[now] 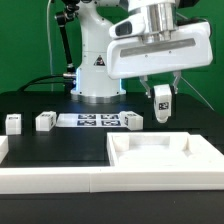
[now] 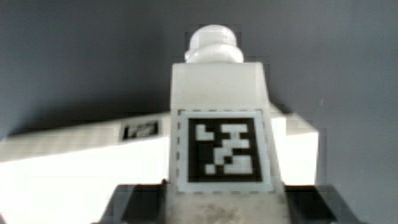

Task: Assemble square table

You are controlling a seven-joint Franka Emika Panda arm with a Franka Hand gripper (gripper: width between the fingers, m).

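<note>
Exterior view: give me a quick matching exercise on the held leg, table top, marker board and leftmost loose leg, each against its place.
Things:
1 held leg
2 table top
3 marker board
4 leftmost loose leg

Places:
A lying flat, mid-view
B raised, clamped in the gripper
C far at the exterior view's left
D in front, toward the exterior view's right

Pairs: 1-B, 2-D, 3-A, 4-C

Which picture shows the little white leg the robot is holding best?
The wrist view: the leg fills the picture, with its tag and rounded tip clear. The exterior view shows the leg small, held up near the tabletop.
</note>
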